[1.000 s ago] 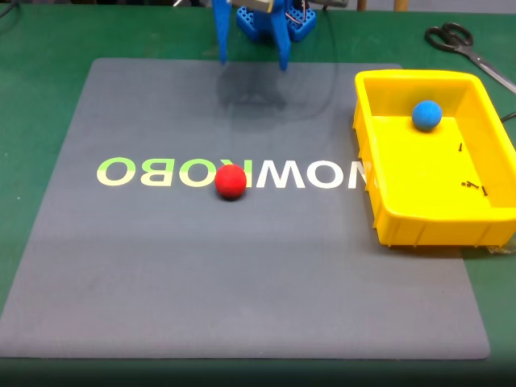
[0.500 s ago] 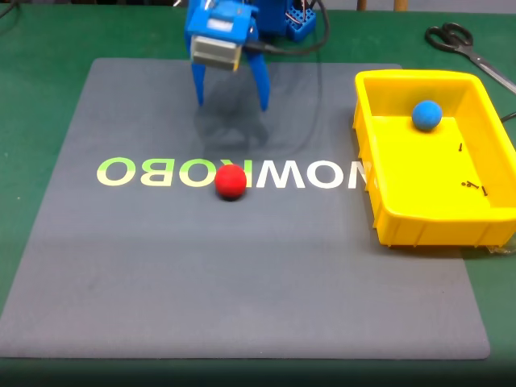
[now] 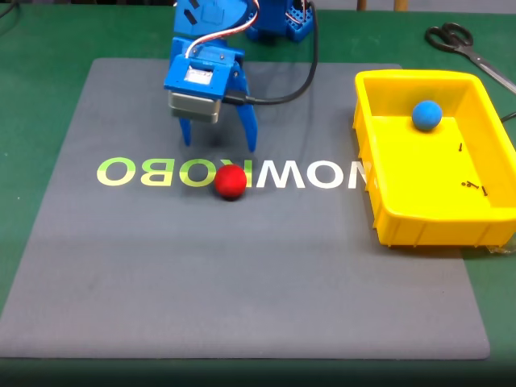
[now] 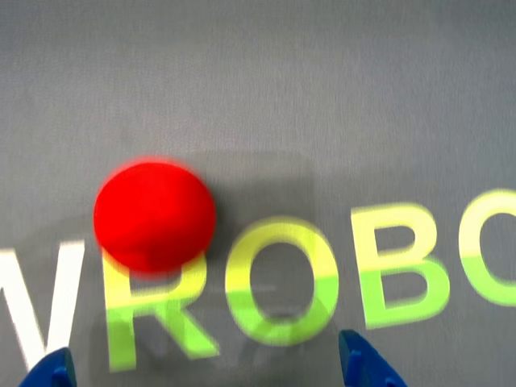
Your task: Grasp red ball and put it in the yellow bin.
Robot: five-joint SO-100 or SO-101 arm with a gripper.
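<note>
The red ball (image 3: 230,181) rests on the grey mat (image 3: 242,274), on the printed lettering near its middle. My blue gripper (image 3: 218,145) hangs open just behind and slightly left of the ball in the fixed view, fingers pointing down, nothing between them. In the wrist view the red ball (image 4: 155,215) lies ahead of the gripper (image 4: 205,367), left of centre, and the two blue fingertips (image 4: 361,363) peek in at the bottom edge. The yellow bin (image 3: 385,218) stands at the mat's right edge.
A blue ball (image 3: 426,115) lies in the far part of the bin, with a few small dark screws (image 3: 474,187) on its floor. Scissors (image 3: 463,44) lie on the green table at the back right. A black cable (image 3: 290,85) trails from the arm.
The arm has swung forward and down from the back of the mat toward the red ball, fingers staying open. The ball and bin have not moved.
</note>
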